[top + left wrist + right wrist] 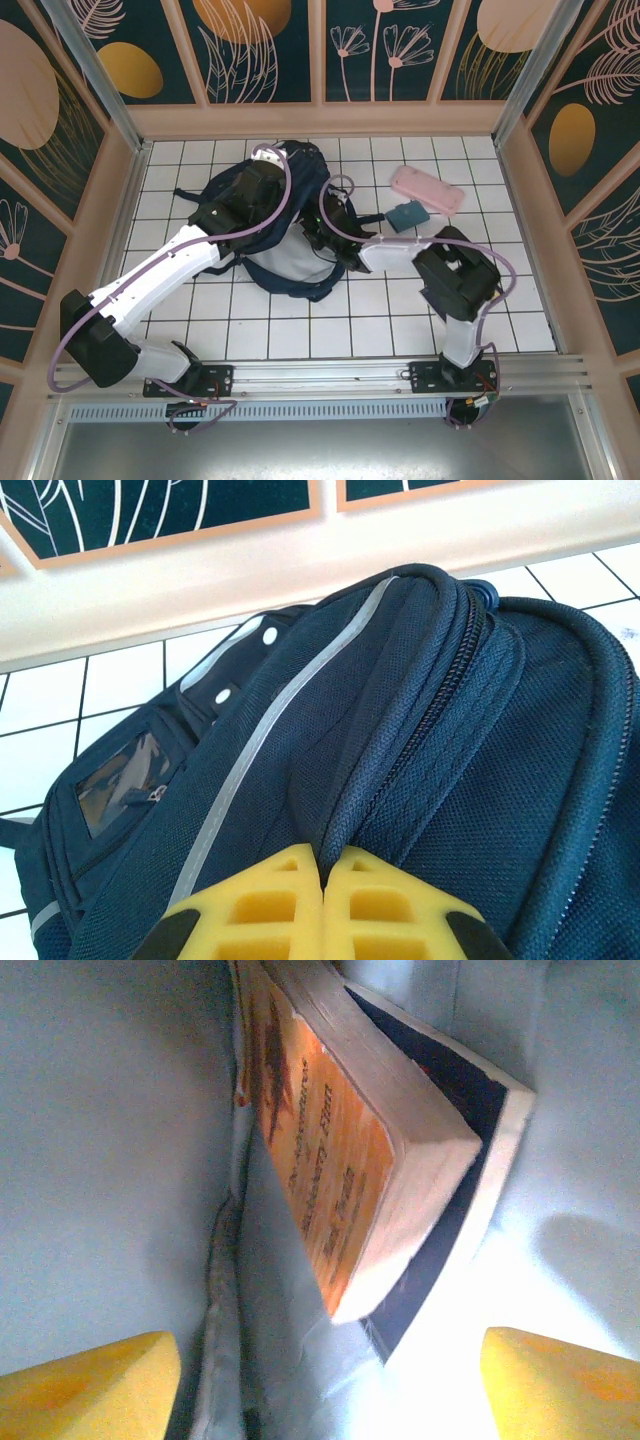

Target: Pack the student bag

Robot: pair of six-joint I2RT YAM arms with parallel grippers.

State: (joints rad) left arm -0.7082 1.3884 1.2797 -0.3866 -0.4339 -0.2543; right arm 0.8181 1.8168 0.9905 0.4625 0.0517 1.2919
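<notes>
Student bag (305, 190), one only, lies on the white tiled table (480, 300), toward the back and left of centre. Two books rest inside it against the pale lining: an orange paperback (330, 1160) on top of a dark-covered book (470, 1160). One pink pencil case (427, 190) and one small teal item (406, 215) (too small to identify) lie just right of the bag. The left gripper (322, 890) has its yellow fingers pressed together, pinching a ridge of navy fabric beside the zipper. The right gripper (330, 1380), inside the bag, is spread wide, apart from both books.

Even bright overhead light — right wrist view overexposed, blurry.
</notes>
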